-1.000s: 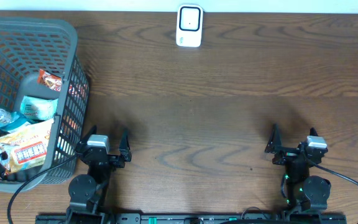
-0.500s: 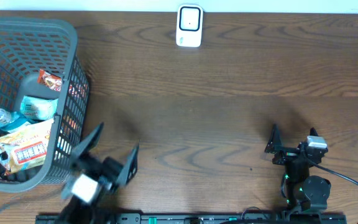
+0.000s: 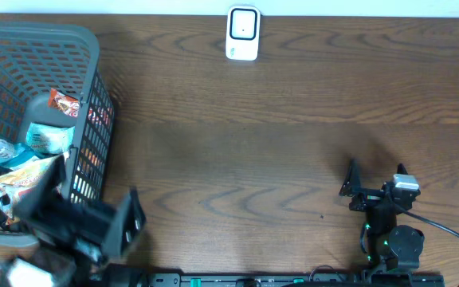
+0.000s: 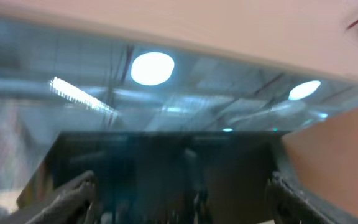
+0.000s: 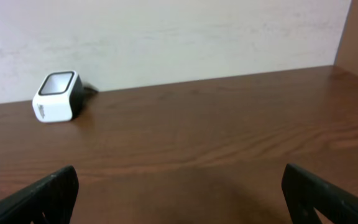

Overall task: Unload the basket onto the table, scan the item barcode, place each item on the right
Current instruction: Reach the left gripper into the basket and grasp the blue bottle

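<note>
Your left gripper hangs blurred above the near-left corner of the dark brown wooden counter, jaws wide apart, its camera tilted up at round ceiling lights. Your right gripper sits low at the near right, jaws equally spread and empty. Just beside the left gripper stands the grey plastic mesh basket, holding the orange-and-white snack packet and a teal packet. The white box-shaped barcode scanner stands at the far edge, well apart from the basket. Smallest in the basket are a clear plastic bottle and a red sachet.
</note>
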Motion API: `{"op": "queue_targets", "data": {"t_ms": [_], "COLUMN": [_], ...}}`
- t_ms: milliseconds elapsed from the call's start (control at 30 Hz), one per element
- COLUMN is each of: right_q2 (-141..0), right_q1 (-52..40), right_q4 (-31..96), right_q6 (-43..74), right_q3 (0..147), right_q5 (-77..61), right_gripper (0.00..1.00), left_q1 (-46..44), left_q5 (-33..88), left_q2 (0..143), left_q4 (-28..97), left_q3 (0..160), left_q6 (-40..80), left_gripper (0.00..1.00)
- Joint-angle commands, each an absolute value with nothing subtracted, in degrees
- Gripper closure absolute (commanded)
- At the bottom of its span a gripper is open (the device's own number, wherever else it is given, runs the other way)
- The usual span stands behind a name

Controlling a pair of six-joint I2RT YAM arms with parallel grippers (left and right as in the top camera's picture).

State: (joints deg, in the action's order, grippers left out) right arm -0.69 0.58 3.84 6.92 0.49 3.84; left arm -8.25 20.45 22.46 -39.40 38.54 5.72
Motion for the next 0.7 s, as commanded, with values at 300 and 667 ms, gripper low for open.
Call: {"op": "queue_targets", "data": {"t_ms": [300, 667], "right_q2": [-0.38, -0.38], "right_q1": [-0.10, -0.10], "right_q4": [3.90, 3.90], "right_q6": [6.13, 6.15], "right_q3": [0.32, 0.32], "right_q5": [3.95, 3.95], "right_gripper": [0.01, 0.01], "left_q1": [-7.99, -8.01], "left_q5": [-18.44, -40.75], "left_q2": [61.82, 72.55], "left_q4": [34.33, 60.01], "left_q3": [101.32, 107.94], "left_q6": [-0.86, -0.14], "left_gripper": [0.14, 0.14]}}
